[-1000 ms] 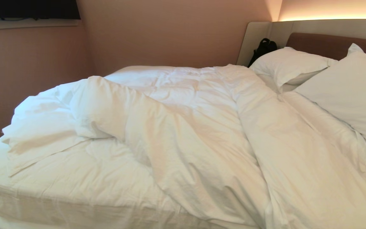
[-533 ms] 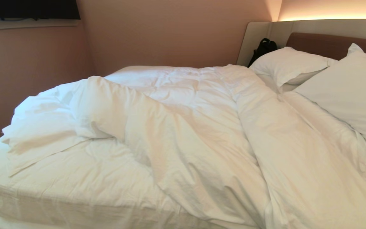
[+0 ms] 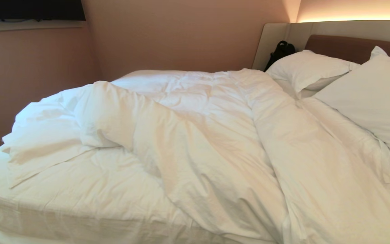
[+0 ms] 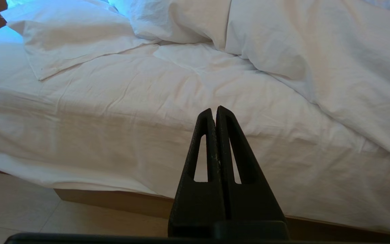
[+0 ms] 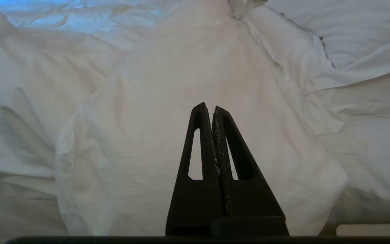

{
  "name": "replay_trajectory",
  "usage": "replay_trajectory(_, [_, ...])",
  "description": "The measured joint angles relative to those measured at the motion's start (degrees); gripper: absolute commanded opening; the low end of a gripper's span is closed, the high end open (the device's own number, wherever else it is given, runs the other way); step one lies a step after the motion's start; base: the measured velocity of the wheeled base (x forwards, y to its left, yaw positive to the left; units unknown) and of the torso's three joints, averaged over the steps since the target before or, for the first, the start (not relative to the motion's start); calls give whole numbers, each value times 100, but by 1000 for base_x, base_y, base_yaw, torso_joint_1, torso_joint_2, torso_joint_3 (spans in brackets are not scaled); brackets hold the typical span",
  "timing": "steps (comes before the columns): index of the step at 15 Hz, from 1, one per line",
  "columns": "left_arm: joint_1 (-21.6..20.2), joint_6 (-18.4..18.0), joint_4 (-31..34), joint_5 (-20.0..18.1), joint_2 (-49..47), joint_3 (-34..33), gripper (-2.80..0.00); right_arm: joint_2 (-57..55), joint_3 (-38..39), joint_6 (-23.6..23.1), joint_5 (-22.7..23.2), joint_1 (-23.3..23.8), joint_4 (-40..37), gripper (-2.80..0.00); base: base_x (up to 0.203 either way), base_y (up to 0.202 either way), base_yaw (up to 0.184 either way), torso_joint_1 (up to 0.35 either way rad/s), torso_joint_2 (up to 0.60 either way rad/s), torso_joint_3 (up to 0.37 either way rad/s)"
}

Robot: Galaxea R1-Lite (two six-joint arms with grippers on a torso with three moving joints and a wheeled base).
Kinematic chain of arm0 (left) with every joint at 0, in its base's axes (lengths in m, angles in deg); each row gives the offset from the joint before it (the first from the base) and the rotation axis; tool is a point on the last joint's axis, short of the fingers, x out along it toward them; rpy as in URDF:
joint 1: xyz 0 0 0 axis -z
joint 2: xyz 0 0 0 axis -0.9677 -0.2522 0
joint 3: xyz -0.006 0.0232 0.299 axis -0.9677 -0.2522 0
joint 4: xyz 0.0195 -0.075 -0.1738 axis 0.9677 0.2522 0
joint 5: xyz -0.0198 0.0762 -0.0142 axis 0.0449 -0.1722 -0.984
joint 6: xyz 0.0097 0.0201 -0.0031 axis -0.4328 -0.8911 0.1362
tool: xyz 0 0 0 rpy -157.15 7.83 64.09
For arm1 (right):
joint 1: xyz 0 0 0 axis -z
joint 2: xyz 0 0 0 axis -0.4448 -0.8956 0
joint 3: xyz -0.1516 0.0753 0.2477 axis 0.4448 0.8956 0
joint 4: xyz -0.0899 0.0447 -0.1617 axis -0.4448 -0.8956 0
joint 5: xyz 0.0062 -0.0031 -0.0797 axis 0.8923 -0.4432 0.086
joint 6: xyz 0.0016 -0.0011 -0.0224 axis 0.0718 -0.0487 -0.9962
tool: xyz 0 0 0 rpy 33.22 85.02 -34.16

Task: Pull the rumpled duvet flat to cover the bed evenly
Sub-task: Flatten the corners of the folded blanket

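A plain white duvet [image 3: 195, 142] lies over a bed [image 4: 113, 200] with a white sheet and a brown base. At two o'clock sit two white pillows [image 3: 308, 69] against a brown and beige headboard [image 3: 350, 47], with a black bag [image 3: 280, 51] beside them. The walls [image 3: 168, 37] are dusty pink. Both grippers [image 4: 214, 113] [image 5: 208, 110] are matte black.

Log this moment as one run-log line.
duvet: rumpled, bunched across bed | left gripper: shut, empty, off bed edge | right gripper: shut, empty, facing duvet | pull: not begun
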Motion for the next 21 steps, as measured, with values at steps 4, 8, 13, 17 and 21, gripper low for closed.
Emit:
replay_trajectory(4, [0, -2, -2, 0, 0, 0, -280, 4, 46, -63, 295, 2, 121, -280, 0, 0, 0, 0, 0, 0])
replay_trajectory(8, [0, 3, -2, 2, 0, 0, -280, 6, 57, 143, 412, 2, -224, -280, 0, 0, 0, 0, 0, 0])
replay_trajectory(13, [0, 0, -2, 4, 0, 0, -280, 9, 59, 248, 413, 2, -452, -280, 0, 0, 0, 0, 0, 0])
replay_trajectory(17, [0, -28, 1, 5, 0, 0, -280, 9, 59, 246, 409, 2, -446, -280, 0, 0, 0, 0, 0, 0])
replay_trajectory(21, [0, -41, 0, 5, 0, 0, -280, 9, 59, 245, 409, 0, -446, -280, 0, 0, 0, 0, 0, 0])
